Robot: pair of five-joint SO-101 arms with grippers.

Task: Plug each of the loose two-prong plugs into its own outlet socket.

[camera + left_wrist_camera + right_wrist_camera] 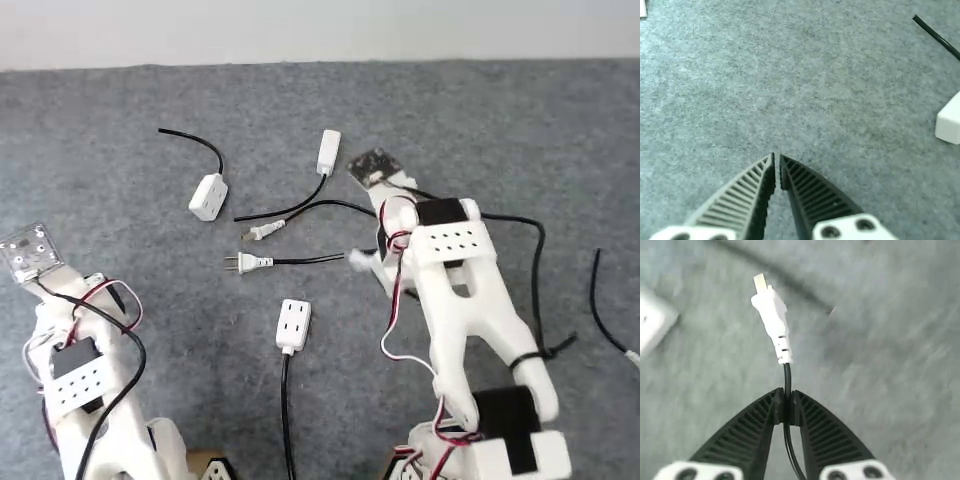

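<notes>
My right gripper [786,392] is shut on the black cord just behind a white two-prong plug [771,315], which points away beyond the fingertips. In the high view that plug [242,263] is left of the right arm [450,250], with its cord running to the arm. Two more loose plugs lie to the left of it on the carpet. Three white outlet sockets are nearby: one at the upper left [208,196], one at the top centre [328,150], and one near the front [293,325]. My left gripper [776,157] is shut on nothing over bare carpet, with a socket's corner [950,122] off to its side.
Black cords trail from each socket and plug across the grey carpet [150,330]. Another black cable [600,300] lies at the right edge. The left arm [80,380] sits at the front left corner. A pale wall strip borders the far side.
</notes>
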